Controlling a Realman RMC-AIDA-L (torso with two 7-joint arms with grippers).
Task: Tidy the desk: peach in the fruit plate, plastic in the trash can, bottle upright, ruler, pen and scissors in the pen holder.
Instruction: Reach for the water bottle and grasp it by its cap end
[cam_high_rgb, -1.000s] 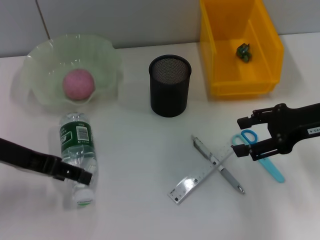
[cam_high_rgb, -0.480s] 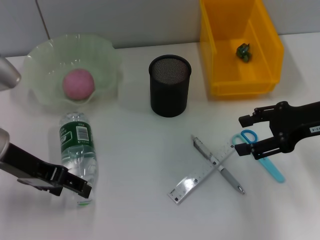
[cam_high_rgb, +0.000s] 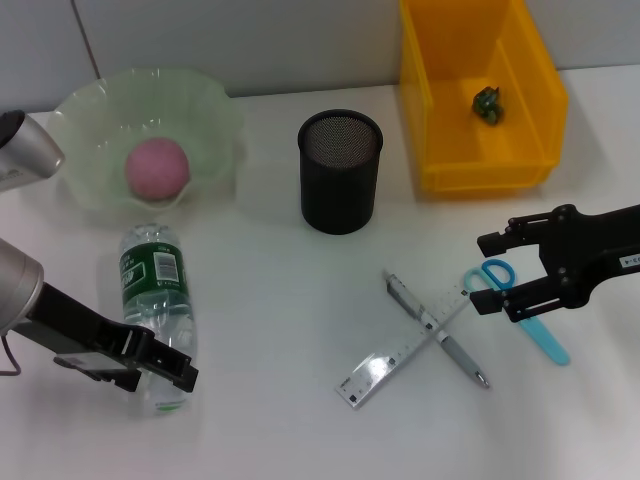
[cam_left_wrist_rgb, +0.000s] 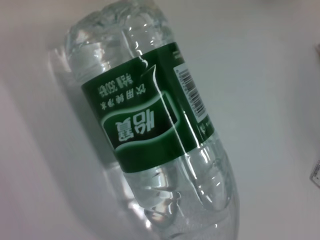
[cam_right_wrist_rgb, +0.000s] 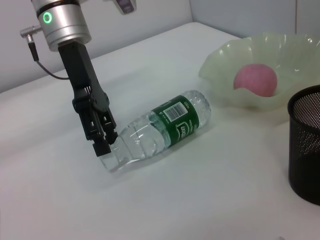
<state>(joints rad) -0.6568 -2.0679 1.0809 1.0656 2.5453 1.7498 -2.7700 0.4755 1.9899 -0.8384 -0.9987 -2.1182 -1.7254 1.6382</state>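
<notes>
A clear bottle (cam_high_rgb: 152, 275) with a green label lies on its side at the left; it also shows in the left wrist view (cam_left_wrist_rgb: 150, 125) and the right wrist view (cam_right_wrist_rgb: 170, 122). My left gripper (cam_high_rgb: 175, 372) is at its cap end, touching or just over the neck (cam_right_wrist_rgb: 102, 142). A pink peach (cam_high_rgb: 157, 166) lies in the pale green fruit plate (cam_high_rgb: 215, 120). My right gripper (cam_high_rgb: 488, 272) is open, above the handle of the blue scissors (cam_high_rgb: 545, 340). A pen (cam_high_rgb: 455, 350) lies crossed over a clear ruler (cam_high_rgb: 385, 367). The black mesh pen holder (cam_high_rgb: 340, 175) stands at the middle back.
A yellow bin (cam_high_rgb: 440, 90) at the back right holds a small green piece of plastic (cam_high_rgb: 487, 103). The plate (cam_right_wrist_rgb: 220, 65) and pen holder (cam_right_wrist_rgb: 305, 145) stand behind the bottle. A wall runs along the table's back edge.
My left arm has lowered its gripper a little at the bottle's cap end, now covering the cap. The right gripper and the other objects have not moved.
</notes>
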